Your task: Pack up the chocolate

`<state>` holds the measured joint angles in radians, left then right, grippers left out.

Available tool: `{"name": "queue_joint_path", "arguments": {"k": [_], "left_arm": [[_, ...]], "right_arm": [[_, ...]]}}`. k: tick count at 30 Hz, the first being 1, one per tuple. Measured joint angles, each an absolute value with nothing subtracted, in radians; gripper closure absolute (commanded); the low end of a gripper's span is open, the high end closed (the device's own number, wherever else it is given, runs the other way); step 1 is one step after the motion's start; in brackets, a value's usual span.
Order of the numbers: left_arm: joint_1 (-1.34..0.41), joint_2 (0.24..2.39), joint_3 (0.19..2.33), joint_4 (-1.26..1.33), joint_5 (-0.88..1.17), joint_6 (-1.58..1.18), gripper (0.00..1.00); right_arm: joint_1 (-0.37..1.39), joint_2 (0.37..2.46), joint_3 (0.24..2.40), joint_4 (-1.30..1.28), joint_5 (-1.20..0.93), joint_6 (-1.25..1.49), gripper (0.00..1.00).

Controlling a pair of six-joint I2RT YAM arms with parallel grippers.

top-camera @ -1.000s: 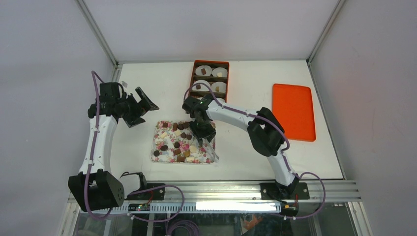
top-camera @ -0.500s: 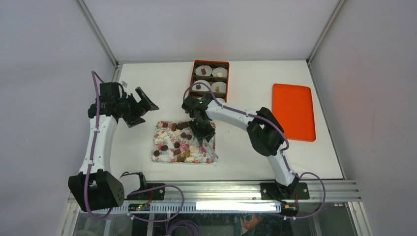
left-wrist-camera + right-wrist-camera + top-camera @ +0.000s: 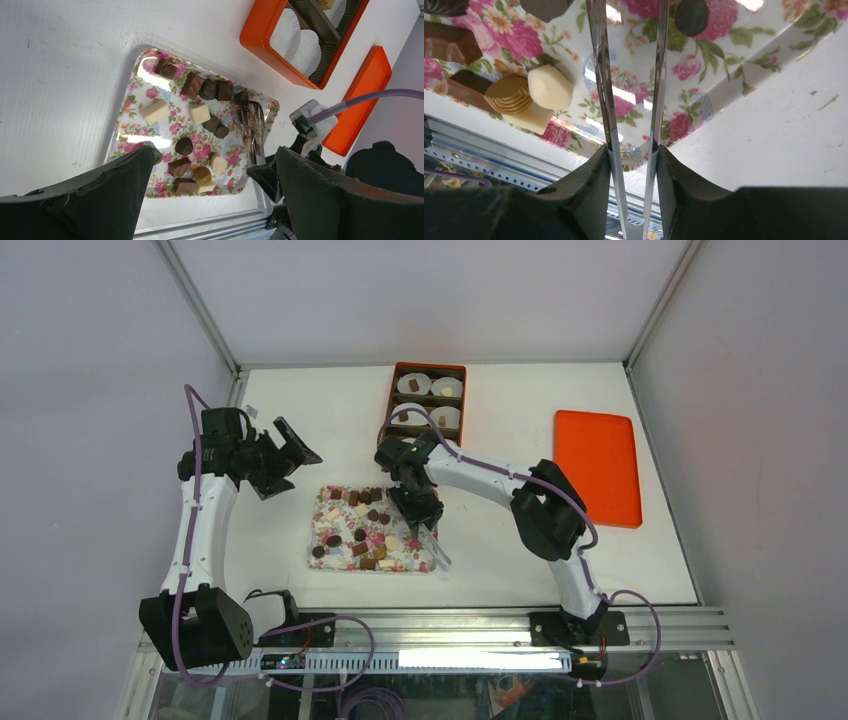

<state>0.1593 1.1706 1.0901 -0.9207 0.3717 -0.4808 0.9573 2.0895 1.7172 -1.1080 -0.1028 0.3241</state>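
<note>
1. Finding chocolate [image 3: 360, 530] scattered on floral tray [image 3: 131, 90], on bench [image 3: 500, 560] near box [image 3: 392, 400].
2. Gripping tongs [image 3: 599, 75] in right tool [image 3: 633, 150], pinching narrower than a second ago over tray's right side, likely closing on a piece; catch unclear.
3. Keeping left tool [image 3: 215, 150] wide, empty.

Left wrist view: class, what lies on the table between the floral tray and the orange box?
Nothing; only bare white table separates floral tray and orange box in that view.

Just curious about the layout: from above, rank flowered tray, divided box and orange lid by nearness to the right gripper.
1. Flowered tray, beneath the right gripper.
2. Divided box, farther back.
3. Orange lid, far right.
</note>
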Motion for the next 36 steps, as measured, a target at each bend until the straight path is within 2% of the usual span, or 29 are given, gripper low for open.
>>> {"name": "queue_joint_path", "arguments": {"k": [17,36], "left_arm": [[0.159,1.177,1.090,-0.920,0.372,-0.481,0.01],[0.159,1.192,1.090,-0.920,0.374,-0.481,0.01]], "right_arm": [[0.957,1.908,1.563,-1.179,-0.085,0.319,0.84],[0.961,1.901,1.576,-1.203,-0.072,0.316,0.84]]}}
